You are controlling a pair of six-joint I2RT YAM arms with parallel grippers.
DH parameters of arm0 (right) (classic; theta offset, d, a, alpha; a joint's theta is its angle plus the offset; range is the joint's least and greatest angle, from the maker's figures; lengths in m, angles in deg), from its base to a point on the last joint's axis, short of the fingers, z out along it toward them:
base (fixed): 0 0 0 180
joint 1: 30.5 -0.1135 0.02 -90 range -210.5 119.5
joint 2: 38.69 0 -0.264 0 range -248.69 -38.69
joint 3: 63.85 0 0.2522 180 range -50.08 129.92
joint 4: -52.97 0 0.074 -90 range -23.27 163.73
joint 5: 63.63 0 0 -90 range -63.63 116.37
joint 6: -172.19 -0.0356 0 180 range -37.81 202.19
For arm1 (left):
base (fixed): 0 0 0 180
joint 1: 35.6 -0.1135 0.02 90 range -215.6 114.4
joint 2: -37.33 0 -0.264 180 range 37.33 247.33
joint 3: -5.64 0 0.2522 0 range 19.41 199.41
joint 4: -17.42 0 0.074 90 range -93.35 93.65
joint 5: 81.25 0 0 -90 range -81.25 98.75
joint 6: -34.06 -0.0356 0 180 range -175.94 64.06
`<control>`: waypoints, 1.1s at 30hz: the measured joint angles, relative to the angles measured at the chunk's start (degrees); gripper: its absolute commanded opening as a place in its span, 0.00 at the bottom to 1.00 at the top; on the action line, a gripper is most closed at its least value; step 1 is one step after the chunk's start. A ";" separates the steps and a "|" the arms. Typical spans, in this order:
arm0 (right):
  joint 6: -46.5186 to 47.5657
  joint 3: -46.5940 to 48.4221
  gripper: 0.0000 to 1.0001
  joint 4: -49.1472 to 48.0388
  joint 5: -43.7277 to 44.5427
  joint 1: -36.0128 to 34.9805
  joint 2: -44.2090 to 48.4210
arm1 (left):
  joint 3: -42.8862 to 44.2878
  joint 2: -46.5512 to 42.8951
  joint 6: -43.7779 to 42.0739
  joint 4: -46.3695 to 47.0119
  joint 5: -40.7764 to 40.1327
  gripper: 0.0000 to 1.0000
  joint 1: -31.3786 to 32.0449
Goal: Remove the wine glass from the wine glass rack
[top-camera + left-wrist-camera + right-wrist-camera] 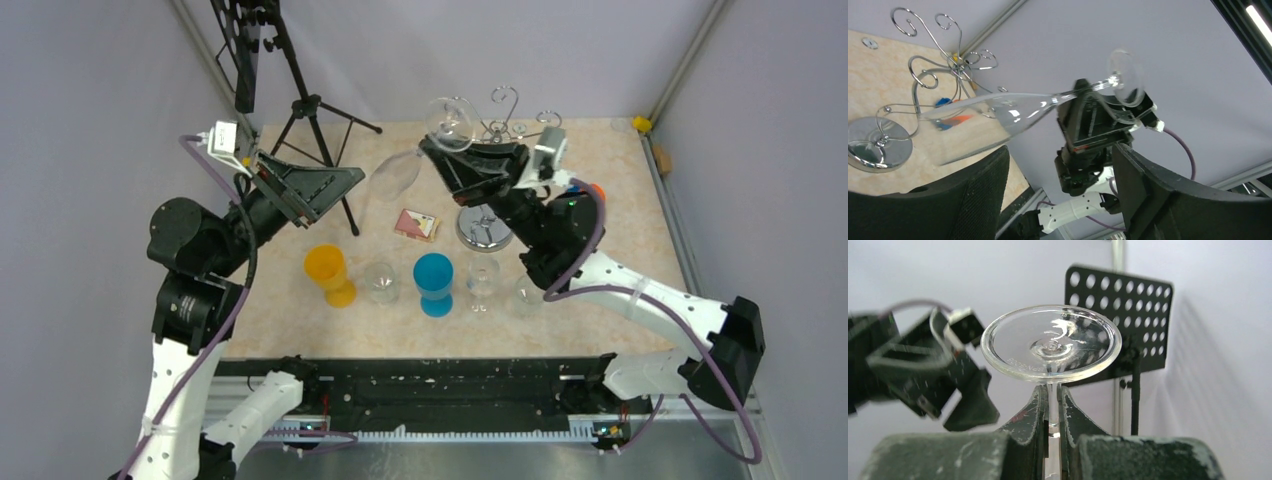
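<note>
Front row: an orange cup [329,272], a blue cup [433,282] and some small clear glasses [380,282] stand in a line on the table [620,220], close to the arm bases.
Left gripper [325,190]: it is up in the air on the left. Its fingers are spread wide with nothing between them.
Right gripper [1053,407]: its two fingers squeeze the thin stem of the wine glass [1050,342], just under the round foot.
Wine glass: it is high over the table and tipped on its side. Its bowl points at the left gripper and its foot points to the back. It looks free of the curly wires.
Wine glass rack [879,144]: it stands on its shiny round base, partly under the right arm.
Far back: a black tripod [318,110] stands in the left corner.
Could slip: the stem is thin and smooth and the bowl is heavy, so the glass may turn or slide out and break.
Could bump: the bowl is near the left gripper, and the foot is near the rack's curls. A quick swing could hit either one.
Could knock over: coming down too low may tip over the cups in front.
</note>
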 measured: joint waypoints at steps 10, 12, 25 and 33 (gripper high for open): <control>-16.04 -2.54 0.00 -13.66 15.39 0.00 5.38 | -3.41 1.46 -1.79 4.59 -2.32 0.51 0.00; -18.93 -2.56 0.00 -14.25 17.11 0.00 5.35 | -3.41 2.40 -0.70 6.71 -1.11 0.48 0.00; -26.23 -3.19 0.00 -15.58 22.21 0.00 4.61 | -3.45 4.94 8.35 20.04 7.02 0.38 0.00; -28.30 -3.19 0.00 -17.90 23.26 0.00 3.69 | -3.43 7.17 12.81 25.14 10.45 0.34 -0.07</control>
